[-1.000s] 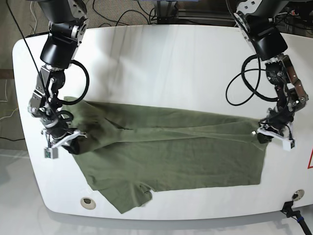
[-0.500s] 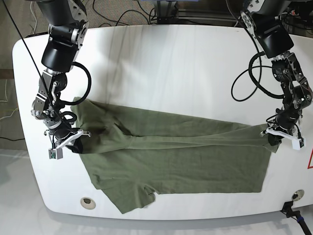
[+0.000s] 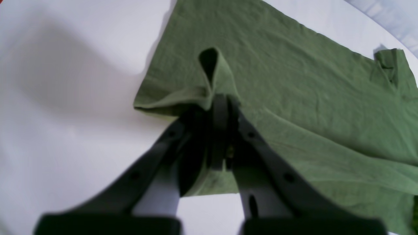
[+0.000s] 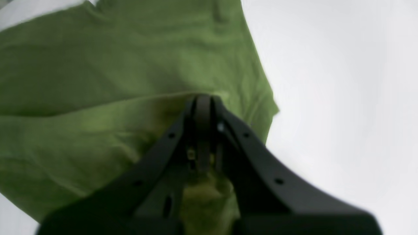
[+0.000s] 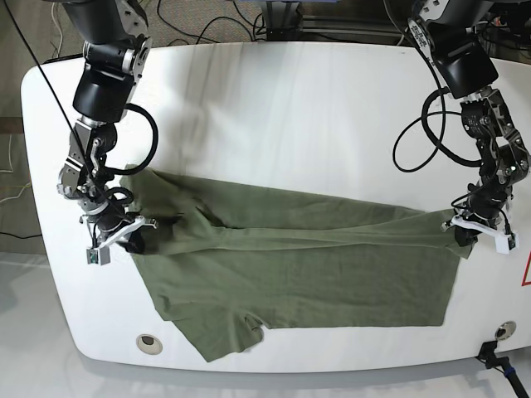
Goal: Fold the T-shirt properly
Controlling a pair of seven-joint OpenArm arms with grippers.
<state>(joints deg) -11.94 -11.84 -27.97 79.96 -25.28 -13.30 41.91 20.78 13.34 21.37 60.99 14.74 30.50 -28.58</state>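
The olive-green T-shirt (image 5: 290, 265) lies across the white table (image 5: 290, 108), folded along a taut ridge running between my two grippers. My left gripper (image 5: 465, 232), on the base view's right, is shut on the shirt's right edge; the left wrist view shows its fingertips (image 3: 219, 101) pinching a raised fold of the shirt (image 3: 294, 81). My right gripper (image 5: 124, 238), on the base view's left, is shut on the shirt's left edge near a sleeve; the right wrist view shows its tips (image 4: 203, 99) clamped on the cloth (image 4: 98, 65). A sleeve (image 5: 228, 336) lies at the front.
A round grommet (image 5: 148, 341) sits in the table near the front left. A black clamp (image 5: 498, 352) is at the front right corner, with a red sticker (image 5: 526, 274) at the right edge. Cables (image 5: 207, 25) lie behind the table.
Both grippers have moved a little, still holding the shirt. The left gripper went right and slightly up, the right gripper slightly down. The fold ridge is now straighter and tauter.
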